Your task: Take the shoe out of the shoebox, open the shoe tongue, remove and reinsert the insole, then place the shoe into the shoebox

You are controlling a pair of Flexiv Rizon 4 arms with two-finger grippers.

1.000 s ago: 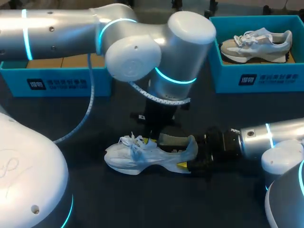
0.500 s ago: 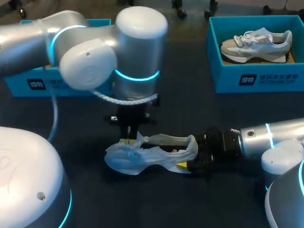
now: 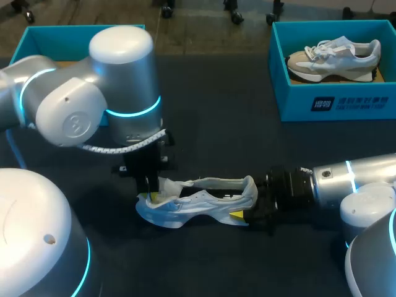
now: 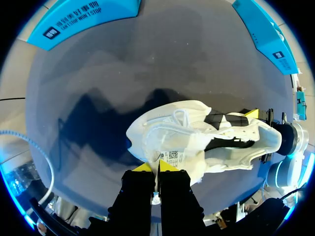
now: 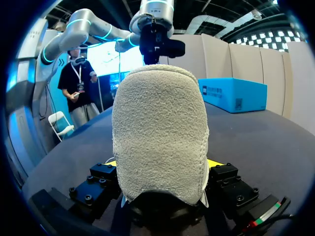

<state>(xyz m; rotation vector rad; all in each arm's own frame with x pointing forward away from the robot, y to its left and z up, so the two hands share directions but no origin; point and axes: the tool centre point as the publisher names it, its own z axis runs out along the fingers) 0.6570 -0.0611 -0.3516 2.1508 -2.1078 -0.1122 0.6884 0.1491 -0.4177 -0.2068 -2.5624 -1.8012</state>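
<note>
Left shoebox [image 3: 80, 31] sits well beyond the left gripper [image 3: 150, 197]. Its inside is mostly hidden behind the left arm [image 3: 93, 105], so can't tell the contents. The left gripper points straight down at the toe end of the white shoe [image 3: 198, 201], which is out of both boxes and stands on its sole on the dark table [image 3: 216, 142]. In the left wrist view the left gripper [image 4: 157, 168] has its yellow tips nearly together, pinching the edge of the tongue [image 4: 172, 155]. The rest of the shoe [image 4: 197, 137] runs away to the right of it. The right gripper [image 3: 244, 216] comes in level at the heel end. In the right wrist view the right gripper [image 5: 160, 164] has fingers spread wide, one yellow tip on each side of the grey suede heel [image 5: 160, 128], both touching, so it's clamped on the shoe. Right shoebox [image 3: 334, 99] is well beyond the right gripper and holds one grey-and-white sneaker [image 3: 334, 55] lying on its side, toe pointing toward the left box.
</note>
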